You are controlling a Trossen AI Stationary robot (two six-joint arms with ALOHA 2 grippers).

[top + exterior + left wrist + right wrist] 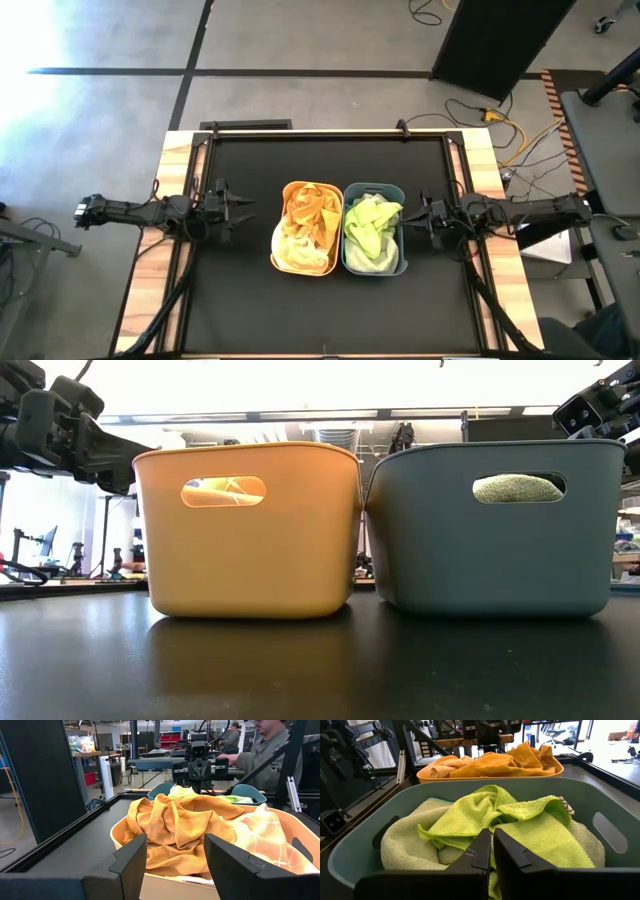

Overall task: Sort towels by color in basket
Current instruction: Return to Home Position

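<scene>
High view shows my sorting apparently done: yellow and orange towels [305, 225] fill the orange bin [310, 183], and green towels [372, 230] fill the blue bin [375, 186] touching it on my right arm's side. No towel shows on the black table [250, 300]. My left gripper [240, 208] hangs just beside the orange bin, fingers spread wide and empty. My right gripper [424, 214] hangs beyond the blue bin, fingers pressed together on nothing. Only parking seems left.

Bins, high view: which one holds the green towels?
The grey-blue bin, nearest the right gripper; the orange bin beside it holds orange and yellow towels.
</scene>
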